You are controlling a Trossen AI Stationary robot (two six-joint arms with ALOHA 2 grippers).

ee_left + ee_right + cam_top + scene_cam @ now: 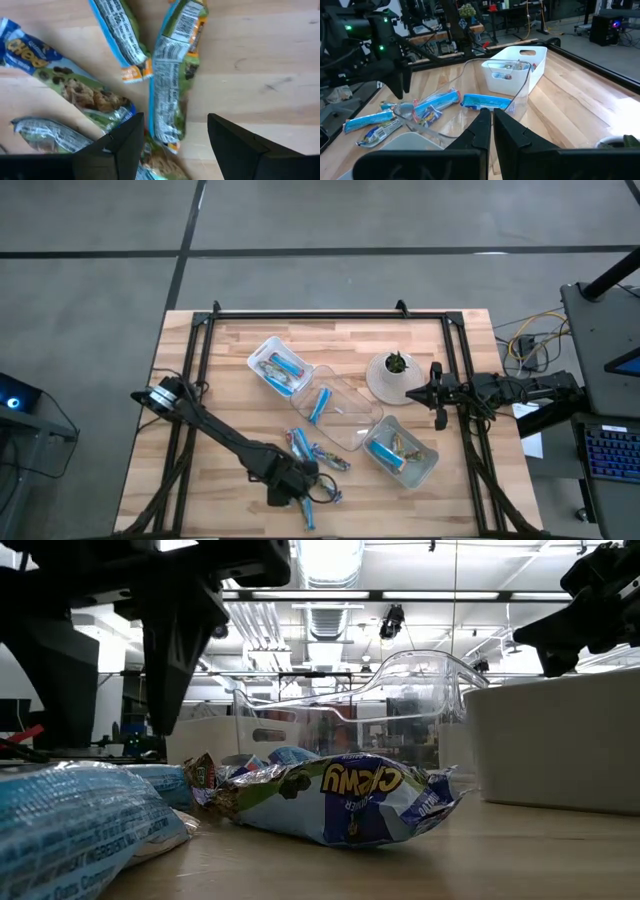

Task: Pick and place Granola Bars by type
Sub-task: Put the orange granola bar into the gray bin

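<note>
Several loose granola bars lie flat on the wooden table near its front edge, around [318,470]. My left gripper [290,490] hovers over them, pointing down, open. In the left wrist view its fingers stand on either side of the lower end of a green-wrapped bar [171,85] without touching it. A blue bar [120,35], a blue "Chewy" bar [60,80] and a silvery bar [50,132] lie beside it. The low view shows the Chewy bar [350,795] flat on the table. My right gripper [437,395] waits shut at the table's right side.
A white bin [262,352] with blue bars stands at the far left of centre. A clear tray [345,425] with one blue bar sits mid-table, and another white bin [425,470] with bars lies to its right. A white plant pot [385,385] stands near my right gripper.
</note>
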